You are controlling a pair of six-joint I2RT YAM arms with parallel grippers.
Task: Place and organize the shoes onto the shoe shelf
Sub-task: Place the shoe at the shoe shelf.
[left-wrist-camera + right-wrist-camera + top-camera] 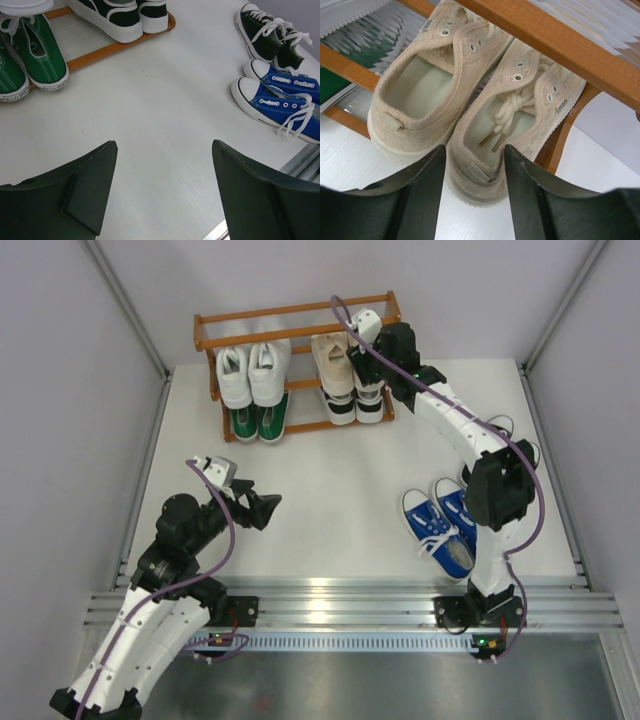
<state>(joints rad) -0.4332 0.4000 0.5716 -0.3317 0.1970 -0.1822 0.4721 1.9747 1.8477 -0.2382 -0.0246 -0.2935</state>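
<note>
The shoe shelf [300, 312] stands at the back of the table. White sneakers [250, 375] and beige sneakers [332, 362] sit on its middle tier. Green ones [258, 422] and black-and-white ones [355, 408] sit on the bottom tier. My right gripper [362, 358] reaches to the beige pair. In the right wrist view its fingers [475, 152] stand apart on either side of the heel of the right beige shoe [520, 115], under a shelf rail [560, 45]. Blue shoes [440, 525] and black canvas shoes [267, 35] lie on the table at the right. My left gripper [262, 508] hangs open over bare table, fingers wide [165, 150].
Grey walls with metal posts close in the table on the left, back and right. A ribbed metal rail [340, 605] runs along the near edge by the arm bases. The right arm passes above the blue shoes [280, 97] and partly hides the black pair.
</note>
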